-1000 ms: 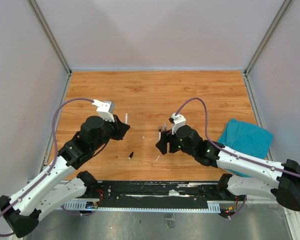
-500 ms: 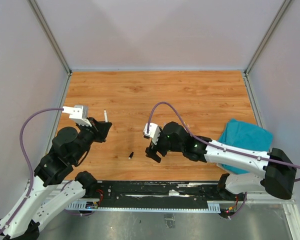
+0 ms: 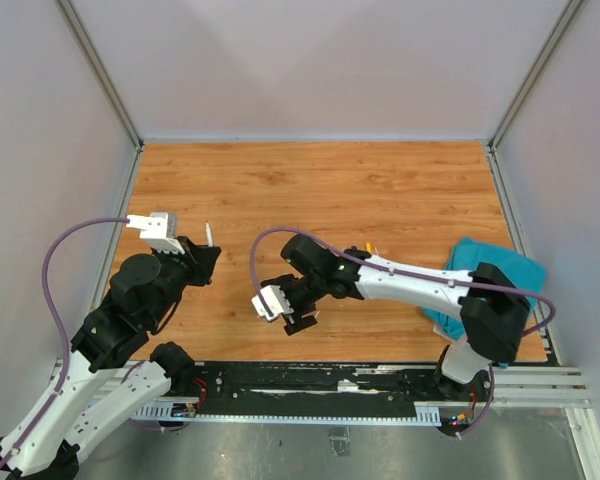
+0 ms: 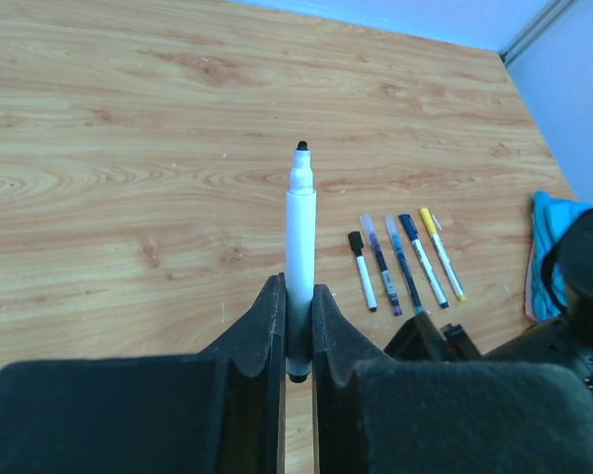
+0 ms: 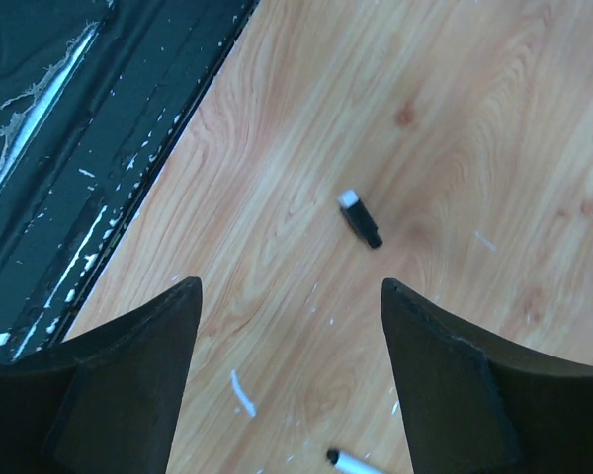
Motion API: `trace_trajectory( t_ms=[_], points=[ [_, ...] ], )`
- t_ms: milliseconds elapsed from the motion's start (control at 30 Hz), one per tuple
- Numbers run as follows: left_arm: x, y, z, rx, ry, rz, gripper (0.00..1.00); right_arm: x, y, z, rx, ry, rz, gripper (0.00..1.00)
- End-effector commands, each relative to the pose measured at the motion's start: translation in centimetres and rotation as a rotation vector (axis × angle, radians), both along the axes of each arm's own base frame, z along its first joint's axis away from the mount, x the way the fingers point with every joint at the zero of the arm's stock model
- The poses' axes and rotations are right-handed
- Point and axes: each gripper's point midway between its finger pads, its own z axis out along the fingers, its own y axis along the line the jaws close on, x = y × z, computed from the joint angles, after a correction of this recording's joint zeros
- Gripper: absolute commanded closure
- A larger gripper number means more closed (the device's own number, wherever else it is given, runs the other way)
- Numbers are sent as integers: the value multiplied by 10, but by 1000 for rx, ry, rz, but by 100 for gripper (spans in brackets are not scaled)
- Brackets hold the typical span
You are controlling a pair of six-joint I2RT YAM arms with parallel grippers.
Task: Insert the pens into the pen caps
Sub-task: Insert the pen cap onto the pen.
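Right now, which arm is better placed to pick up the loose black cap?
Right. The right fingers are open and empty, with the cap lying straight ahead between them. The left fingers are shut on a white pen.

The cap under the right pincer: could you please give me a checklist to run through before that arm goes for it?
1. Right pincer open: ok, the fingers stand wide apart with nothing between them.
2. Cap in sight and free: ok, it lies alone on the table, ahead of the gap.
3. Cap's open end known: cannot tell; one end is white, but the mouth does not show.
4. Left pincer shut on the pen: ok, the barrel is clamped between the fingers.
5. Pen tip bare: ok, the black tip is exposed and points away from the pincer.
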Motion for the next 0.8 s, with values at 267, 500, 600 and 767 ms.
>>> trace_trajectory(
  t_ms=[267,500,600,767],
  points=[
    [2,7,2,-9,-21,41,99,-13,33,-41,-186,54,315,32],
    [2,15,4,-17,-27,77,99,-4,50,-55,-193,58,321,34],
    [0,19,8,-29,-39,93,100,-1,54,-62,-203,64,320,35],
    [-5,32,14,-58,-65,145,100,4,58,-68,-220,89,315,38]
  ],
)
